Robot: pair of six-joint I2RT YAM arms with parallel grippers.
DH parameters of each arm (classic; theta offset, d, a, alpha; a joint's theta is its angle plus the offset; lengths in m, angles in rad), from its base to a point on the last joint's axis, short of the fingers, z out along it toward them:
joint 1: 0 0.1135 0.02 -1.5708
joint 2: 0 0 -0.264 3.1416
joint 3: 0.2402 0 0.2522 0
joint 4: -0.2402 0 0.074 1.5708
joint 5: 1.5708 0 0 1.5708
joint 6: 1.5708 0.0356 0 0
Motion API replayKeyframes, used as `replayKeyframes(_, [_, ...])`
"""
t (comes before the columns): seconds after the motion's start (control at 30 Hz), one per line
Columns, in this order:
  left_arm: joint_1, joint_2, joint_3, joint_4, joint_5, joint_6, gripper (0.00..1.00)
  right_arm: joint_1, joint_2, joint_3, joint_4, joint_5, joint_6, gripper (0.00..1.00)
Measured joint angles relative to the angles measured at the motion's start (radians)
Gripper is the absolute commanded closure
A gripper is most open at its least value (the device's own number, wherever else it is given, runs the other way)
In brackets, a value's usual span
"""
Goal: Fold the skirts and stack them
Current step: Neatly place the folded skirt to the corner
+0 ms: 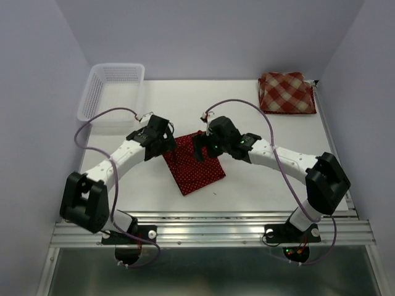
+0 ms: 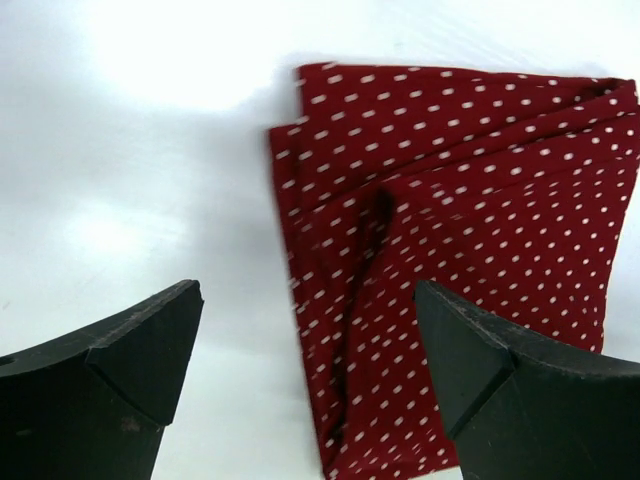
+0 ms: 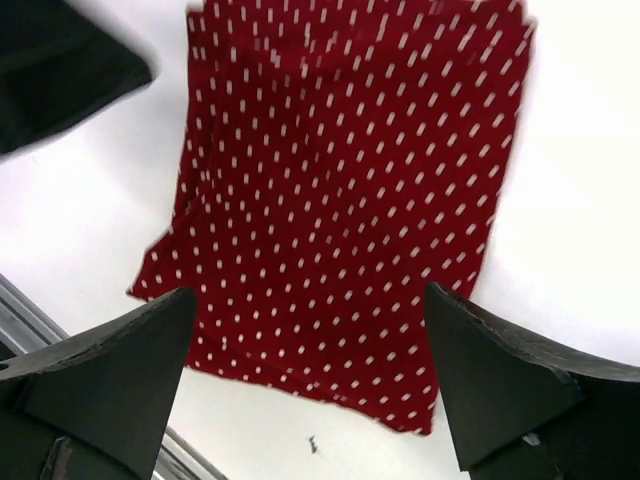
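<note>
A dark red polka-dot skirt [image 1: 194, 166] lies folded flat on the white table between my two arms. It also shows in the left wrist view [image 2: 460, 210] and the right wrist view [image 3: 340, 200]. A red-and-tan plaid skirt [image 1: 286, 92] lies folded at the far right corner. My left gripper [image 1: 168, 142] is open and empty over the polka-dot skirt's left edge [image 2: 310, 300]. My right gripper [image 1: 202, 147] is open and empty over its far part [image 3: 305, 300]. A second polka-dot skirt is not separately visible.
A white plastic mesh basket [image 1: 112, 90] stands at the far left corner. The table's front metal rail [image 1: 203, 231] runs along the near edge. A small dark speck [image 3: 312, 439] lies on the table near the skirt.
</note>
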Motion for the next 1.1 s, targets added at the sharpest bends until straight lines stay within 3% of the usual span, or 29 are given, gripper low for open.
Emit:
replayKeyframes(0.2, [0.019, -0.403, -0.286, -0.035, -0.024, -0.153, 0.01, -0.110, 0.043, 0.134, 0.004, -0.129, -0.122, 0.00])
replayKeyframes(0.4, [0.018, -0.663, -0.511, -0.062, 0.036, -0.264, 0.01, -0.101, 0.291, 0.375, -0.019, -0.190, -0.198, 0.00])
replayKeyframes(0.53, [0.018, -0.782, -0.562, -0.066, 0.080, -0.289, 0.01, -0.097, 0.486, 0.564, -0.056, -0.242, -0.264, 0.00])
replayKeyframes(0.77, [0.018, -0.806, -0.562, -0.050, 0.100, -0.296, 0.01, -0.097, 0.686, 0.755, -0.169, -0.269, -0.354, 0.00])
replayKeyframes(1.1, [0.018, -0.747, -0.562, -0.046, 0.102, -0.295, 0.01, -0.155, 0.686, 0.692, -0.158, -0.282, -0.190, 0.00])
